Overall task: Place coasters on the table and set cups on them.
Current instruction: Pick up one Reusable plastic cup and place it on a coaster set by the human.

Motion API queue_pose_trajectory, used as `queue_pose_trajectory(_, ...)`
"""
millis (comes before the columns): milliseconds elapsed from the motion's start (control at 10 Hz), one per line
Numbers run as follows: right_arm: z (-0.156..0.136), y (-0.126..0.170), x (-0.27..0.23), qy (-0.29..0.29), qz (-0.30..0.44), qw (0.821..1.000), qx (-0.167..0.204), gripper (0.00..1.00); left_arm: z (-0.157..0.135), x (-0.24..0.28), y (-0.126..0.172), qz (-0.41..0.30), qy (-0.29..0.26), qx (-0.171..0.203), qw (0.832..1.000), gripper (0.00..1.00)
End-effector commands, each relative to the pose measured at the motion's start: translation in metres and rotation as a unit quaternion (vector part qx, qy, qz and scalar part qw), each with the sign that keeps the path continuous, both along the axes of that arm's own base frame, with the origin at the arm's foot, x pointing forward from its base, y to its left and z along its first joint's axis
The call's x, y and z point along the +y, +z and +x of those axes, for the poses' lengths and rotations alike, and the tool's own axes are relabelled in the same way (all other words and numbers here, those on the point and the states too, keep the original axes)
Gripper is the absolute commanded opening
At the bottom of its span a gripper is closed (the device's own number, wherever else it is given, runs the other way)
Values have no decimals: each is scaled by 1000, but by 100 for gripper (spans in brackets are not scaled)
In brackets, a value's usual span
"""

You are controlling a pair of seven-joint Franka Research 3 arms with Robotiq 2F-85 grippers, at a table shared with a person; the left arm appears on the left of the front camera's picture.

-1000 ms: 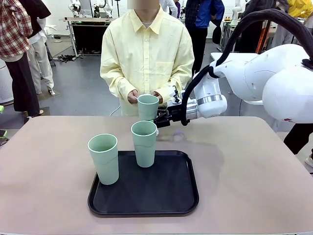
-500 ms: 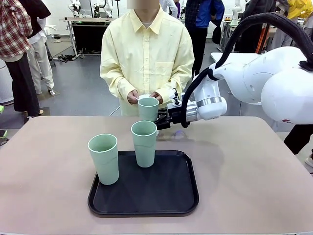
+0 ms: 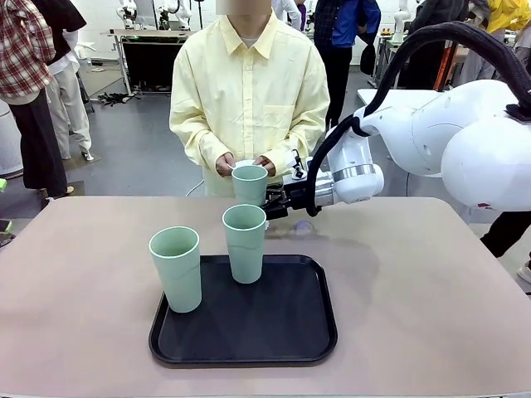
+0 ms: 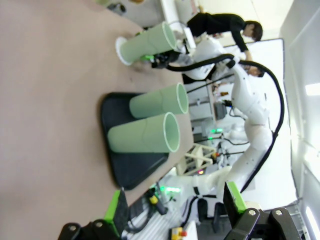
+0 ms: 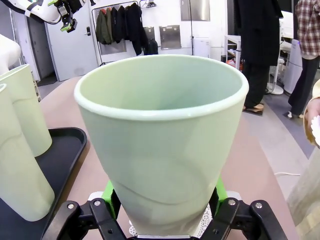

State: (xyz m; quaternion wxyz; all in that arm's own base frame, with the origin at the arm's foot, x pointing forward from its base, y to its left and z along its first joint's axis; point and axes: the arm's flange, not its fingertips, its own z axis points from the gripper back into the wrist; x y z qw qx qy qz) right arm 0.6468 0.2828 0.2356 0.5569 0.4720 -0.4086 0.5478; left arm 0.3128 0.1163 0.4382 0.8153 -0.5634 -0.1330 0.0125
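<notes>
Cup point(image 3: 250, 184) slightly lower, on coaster point(image 4: 120, 50), inside right gripper point(image 5: 162, 197).

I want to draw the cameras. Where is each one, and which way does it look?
Front view: between the arms, facing the person across the table; right gripper clamps a cup.
Left wrist view: on the left arm, looking over the tray; left gripper open below.
Right wrist view: just behind the held cup; its green pads show.
Shared: all three show that cup.
</notes>
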Motion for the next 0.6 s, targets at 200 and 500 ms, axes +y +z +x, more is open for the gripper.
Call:
queue_pose_trajectory(200,9,-8,7,2,-9,1000,5,82,0,1,1,-6,0,-6,1000,100)
queue_pose_trajectory(500,9,-8,8,8,-14,1000,11,100,0,1,1,-6,0,-6,1000,100)
